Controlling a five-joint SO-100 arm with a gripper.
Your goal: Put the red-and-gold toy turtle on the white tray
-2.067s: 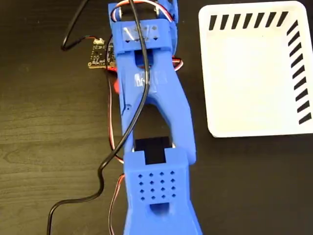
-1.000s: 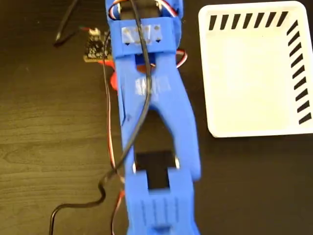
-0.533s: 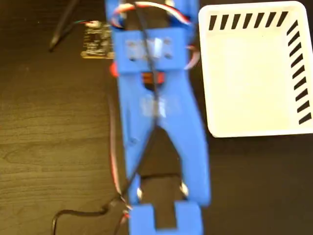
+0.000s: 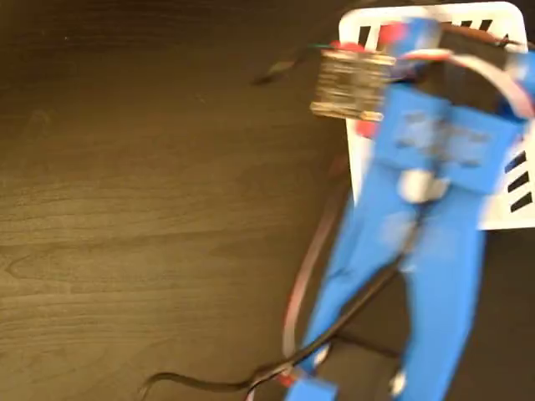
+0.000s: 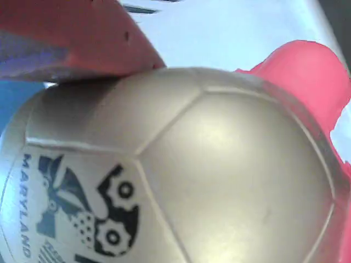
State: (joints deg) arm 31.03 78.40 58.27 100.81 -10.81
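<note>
The gripper (image 4: 380, 42) hangs over the white tray (image 4: 514, 209), its fingers clamped on the red-and-gold toy turtle (image 5: 181, 170), so the drop spot lies directly beneath.

The scene is seen from directly overhead in the fixed view, looking straight down on the dark wooden worktop (image 4: 125, 209), with the blue arm (image 4: 418, 234) and the white tray (image 4: 501, 209) at the right. The wrist view is set extremely close to the turtle's gold shell (image 5: 192, 181), which fills it. White tray surface (image 5: 219, 33) is shared by both views.
</note>
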